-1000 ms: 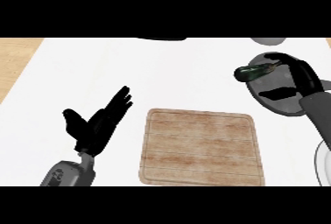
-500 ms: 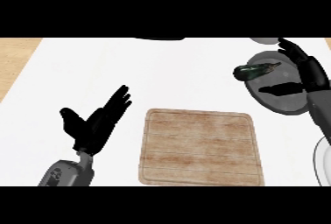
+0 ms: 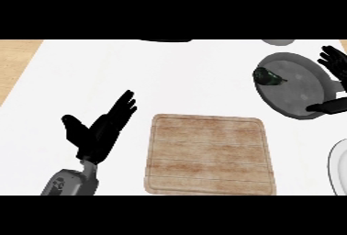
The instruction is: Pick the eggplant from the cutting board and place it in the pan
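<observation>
Where the white counter point(image 3: 203, 69) spreads out, a wooden cutting board point(image 3: 210, 156) lies flat, with the grey pan point(image 3: 298, 92) beyond its right corner. The left hand point(image 3: 98, 133) rests with its fingers straight. The right hand point(image 3: 335, 62), fingers spread and holding nothing, is beside the pan. The dark eggplant point(image 3: 270, 76) lies inside the pan at its left rim.

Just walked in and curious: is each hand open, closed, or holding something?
Left hand: open, holding nothing.
Right hand: open, holding nothing; the eggplant lies in the pan beside it.
</observation>
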You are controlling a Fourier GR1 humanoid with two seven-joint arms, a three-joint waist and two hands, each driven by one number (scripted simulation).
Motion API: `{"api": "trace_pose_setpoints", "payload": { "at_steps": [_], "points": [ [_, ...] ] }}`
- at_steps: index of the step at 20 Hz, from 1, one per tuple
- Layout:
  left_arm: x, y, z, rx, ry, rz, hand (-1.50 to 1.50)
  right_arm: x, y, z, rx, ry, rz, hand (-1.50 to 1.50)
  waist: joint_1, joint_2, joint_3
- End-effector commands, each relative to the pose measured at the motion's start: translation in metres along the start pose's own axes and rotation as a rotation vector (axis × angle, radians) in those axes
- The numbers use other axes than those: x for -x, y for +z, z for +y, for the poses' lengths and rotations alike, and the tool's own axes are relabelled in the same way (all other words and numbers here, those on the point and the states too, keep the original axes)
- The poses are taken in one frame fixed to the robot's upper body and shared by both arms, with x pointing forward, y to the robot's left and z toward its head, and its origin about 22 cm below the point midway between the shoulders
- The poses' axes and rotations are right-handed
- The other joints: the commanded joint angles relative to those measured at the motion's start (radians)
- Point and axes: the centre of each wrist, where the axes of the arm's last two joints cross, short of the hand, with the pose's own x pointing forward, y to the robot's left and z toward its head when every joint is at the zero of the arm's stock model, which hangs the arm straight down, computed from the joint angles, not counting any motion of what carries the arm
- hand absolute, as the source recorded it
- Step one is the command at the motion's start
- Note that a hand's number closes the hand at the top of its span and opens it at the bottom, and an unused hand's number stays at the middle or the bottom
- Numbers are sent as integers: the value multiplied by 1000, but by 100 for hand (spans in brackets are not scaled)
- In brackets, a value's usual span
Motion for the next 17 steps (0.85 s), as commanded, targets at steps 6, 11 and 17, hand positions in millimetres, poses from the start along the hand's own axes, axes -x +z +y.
{"api": "trace_pose_setpoints", "payload": {
  "at_steps": [6,11,17],
  "points": [
    [-4,4,7,-5,-3,-6,0,-4,29,-41,-116,-125,-56,-150,-4,-4,4],
    [3,9,7,-6,-11,-6,0,-3,50,-58,-142,-101,-35,-150,-14,-6,5],
    [4,6,7,-21,12,10,0,-3,56,-61,-175,-112,-45,-150,-25,-6,4]
  ]
}}
